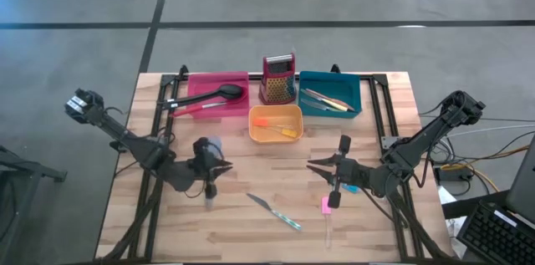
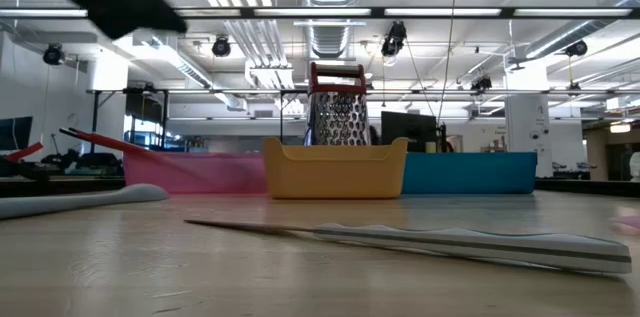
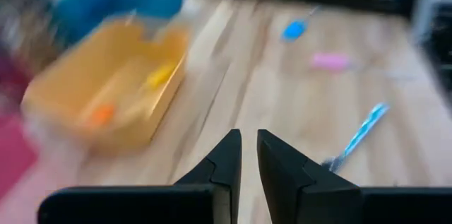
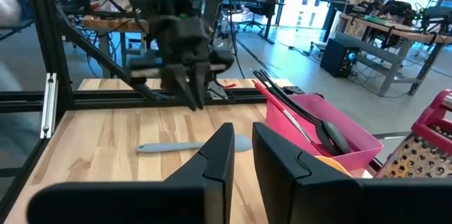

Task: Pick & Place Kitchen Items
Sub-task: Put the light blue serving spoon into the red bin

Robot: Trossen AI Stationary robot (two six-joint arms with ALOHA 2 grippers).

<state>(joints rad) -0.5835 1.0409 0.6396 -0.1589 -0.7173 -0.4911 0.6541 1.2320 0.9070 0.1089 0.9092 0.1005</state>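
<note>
Below right tool [image 1: 333,201], pink piece [image 1: 325,206], knife [image 1: 273,211] leftward

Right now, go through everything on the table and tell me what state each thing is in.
Left end effector: nearly shut, empty, above the table.
Right end effector: nearly shut, nothing visibly held.
Pink tray: holds a black spoon.
Orange tray: holds small pieces.
Teal tray: holds utensils.
Grater: upright.
Knife: lying flat.
Grey spatula: lying flat.
</note>
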